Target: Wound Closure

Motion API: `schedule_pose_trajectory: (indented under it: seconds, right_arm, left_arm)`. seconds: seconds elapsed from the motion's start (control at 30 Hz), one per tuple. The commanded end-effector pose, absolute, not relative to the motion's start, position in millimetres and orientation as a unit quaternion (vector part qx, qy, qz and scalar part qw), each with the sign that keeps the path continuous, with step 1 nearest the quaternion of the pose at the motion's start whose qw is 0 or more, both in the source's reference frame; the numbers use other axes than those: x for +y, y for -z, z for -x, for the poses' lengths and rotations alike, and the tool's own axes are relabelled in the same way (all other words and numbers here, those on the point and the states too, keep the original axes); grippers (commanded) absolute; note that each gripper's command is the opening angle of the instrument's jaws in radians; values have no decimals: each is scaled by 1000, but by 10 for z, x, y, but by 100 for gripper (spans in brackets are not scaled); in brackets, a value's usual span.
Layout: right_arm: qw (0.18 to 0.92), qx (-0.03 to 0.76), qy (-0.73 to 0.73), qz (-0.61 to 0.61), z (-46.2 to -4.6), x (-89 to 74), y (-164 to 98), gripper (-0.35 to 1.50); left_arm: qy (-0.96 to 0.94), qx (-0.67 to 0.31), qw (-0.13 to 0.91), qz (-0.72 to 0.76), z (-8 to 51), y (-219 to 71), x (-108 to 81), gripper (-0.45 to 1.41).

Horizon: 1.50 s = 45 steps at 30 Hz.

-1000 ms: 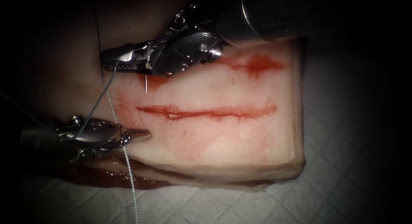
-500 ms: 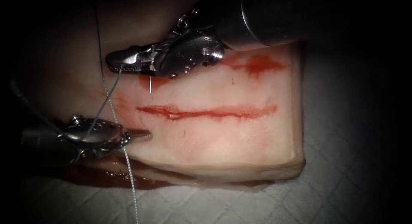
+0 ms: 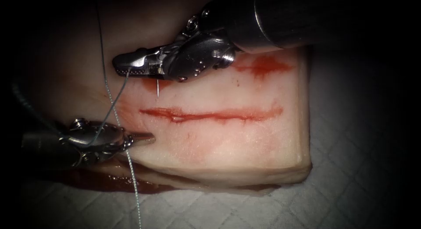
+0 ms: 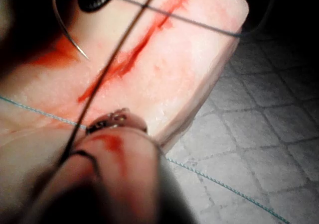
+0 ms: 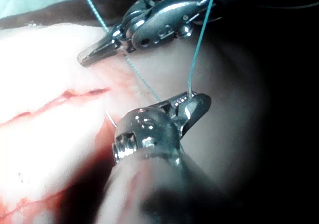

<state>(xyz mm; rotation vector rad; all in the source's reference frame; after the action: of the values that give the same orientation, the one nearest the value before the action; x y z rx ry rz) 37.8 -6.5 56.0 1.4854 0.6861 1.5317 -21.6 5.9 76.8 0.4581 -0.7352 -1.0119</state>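
The right hand (image 3: 131, 66) is clenched on the needle (image 3: 157, 86), gripping it near the end where the thread (image 3: 115, 104) joins. The curve hangs below the jaws with the point aimed down. The needle is not in the tissue (image 3: 245, 141). Its point sits just above the surface by the left end of the cut (image 3: 210, 114), on the far side from the left hand. The left hand (image 3: 144, 137) is closed, its tip resting on the tissue near that same end. Nothing shows between its tips.

Risks, as I judge them:
- The grip is far back on the needle, so the needle could twist in the jaws if the point meets firm tissue.
- The thread runs from the right hand across the left hand's wrist (a likely snag). Any pull could drag it tight there or saw it over the tissue edge.
- The point could scratch the surface beside the smear of red fluid (image 3: 263, 64).

Hard to make out:
- The jaws cover the part of the needle they hold.
- I cannot tell whether the thread is caught at the left hand's wrist or merely lies on it.
- The thread's far end runs off over the tabletop (image 3: 351, 189).
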Motion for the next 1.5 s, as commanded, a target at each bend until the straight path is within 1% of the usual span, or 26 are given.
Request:
schedule_pose_trajectory:
  seconds: [0.03,0.57,0.9,1.0,1.5]
  right_arm:
    - [433,276,-616,-598,-388,-62,-565,-35]
    - [436,269,-616,-599,-393,-67,-572,-35]
    - [464,237,-620,-587,-398,-80,-574,-35]
    - [487,225,-619,-574,-399,-82,-573,-35]
    - [515,251,-594,-564,-409,-82,-553,-35]
  left_arm:
    - [469,-341,786,-213,221,-773,58,-45]
    - [472,-341,785,-214,221,-773,58,-45]
    - [472,-341,785,-214,221,-773,57,-45]
    - [472,-341,785,-214,221,-773,57,-45]
    - [472,-339,785,-213,221,-772,56,-45]
